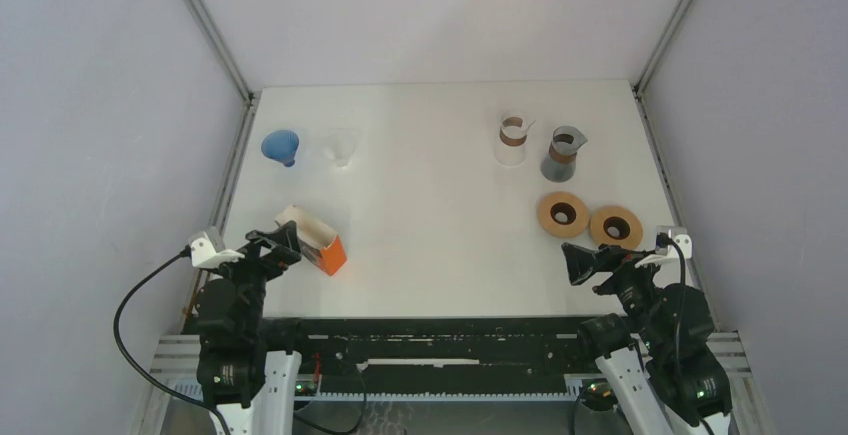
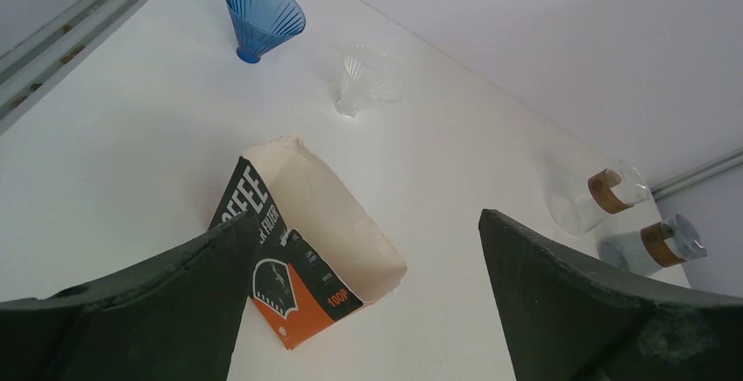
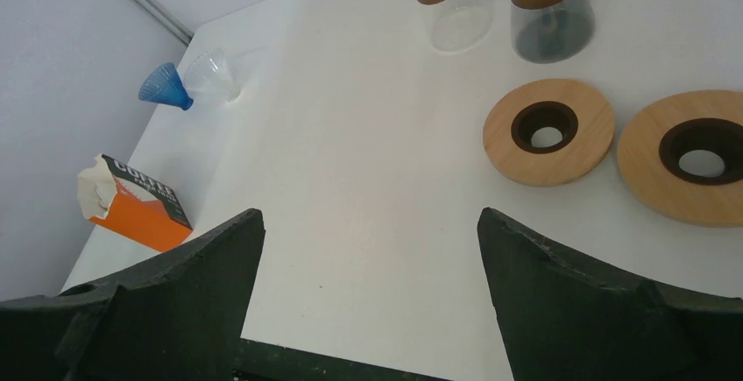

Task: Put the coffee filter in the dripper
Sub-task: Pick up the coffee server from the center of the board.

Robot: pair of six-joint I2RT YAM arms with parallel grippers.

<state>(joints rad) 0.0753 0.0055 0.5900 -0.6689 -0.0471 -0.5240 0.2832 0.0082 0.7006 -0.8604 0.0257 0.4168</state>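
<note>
An opened orange and black pack of coffee filters [image 1: 312, 240] lies on its side at the near left of the table, cream paper showing at its torn end [image 2: 315, 197]. Two drippers stand mouth-up at the far left: a blue dripper [image 1: 282, 146] [image 2: 263, 17] and, right of it, a clear dripper [image 1: 341, 145] [image 2: 368, 79]. My left gripper [image 1: 275, 245] [image 2: 366, 223] hovers open just near of the pack, touching nothing. My right gripper [image 1: 580, 263] [image 3: 368, 215] is open over bare table at the near right.
Two wooden rings [image 1: 563, 214] [image 1: 615, 226] lie flat just beyond my right gripper. A clear carafe [image 1: 512, 140] and a grey carafe [image 1: 563, 153], each with a brown collar, stand behind them. Walls close in the table's left, right and far sides.
</note>
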